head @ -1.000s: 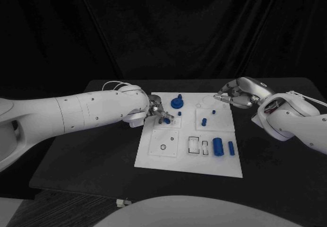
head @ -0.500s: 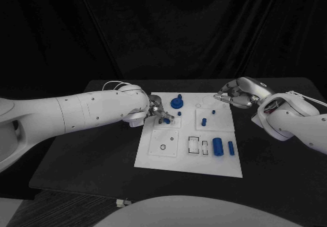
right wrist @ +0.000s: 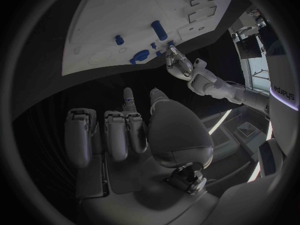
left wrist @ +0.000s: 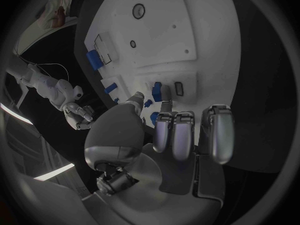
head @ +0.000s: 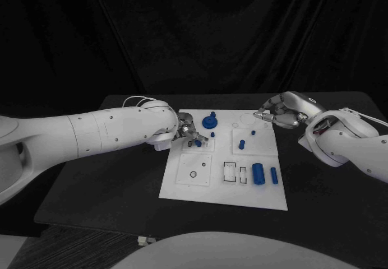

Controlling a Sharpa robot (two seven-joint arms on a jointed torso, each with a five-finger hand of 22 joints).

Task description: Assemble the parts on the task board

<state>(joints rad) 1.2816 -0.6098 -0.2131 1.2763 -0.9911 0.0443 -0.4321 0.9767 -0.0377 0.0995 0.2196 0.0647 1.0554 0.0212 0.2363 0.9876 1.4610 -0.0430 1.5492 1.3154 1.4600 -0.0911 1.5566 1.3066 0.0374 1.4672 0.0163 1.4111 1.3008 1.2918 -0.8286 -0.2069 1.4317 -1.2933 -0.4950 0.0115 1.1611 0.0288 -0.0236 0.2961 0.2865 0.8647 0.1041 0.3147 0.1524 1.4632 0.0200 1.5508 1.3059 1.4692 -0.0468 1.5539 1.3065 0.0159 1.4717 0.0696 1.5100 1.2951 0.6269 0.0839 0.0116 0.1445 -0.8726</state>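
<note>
The board (head: pixel 212 179) lies on the table (head: pixel 97 190) between the two robot hands. The left robot hand (head: pixel 186 133) sits over the board's far-left corner region, its fingertips (left wrist: pixel 165 106) closed on a small blue part (head: pixel 198 143) at a slot there. Just beyond its fingers stands a blue knob (head: pixel 210 120). The right robot hand (head: pixel 281 112) hovers at the board's far right edge, fingers curled in, holding nothing visible.

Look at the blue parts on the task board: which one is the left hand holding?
The small blue part at the board's left side, pinched by the left hand. The other blue parts lie or stand untouched further right on the task board.
</note>
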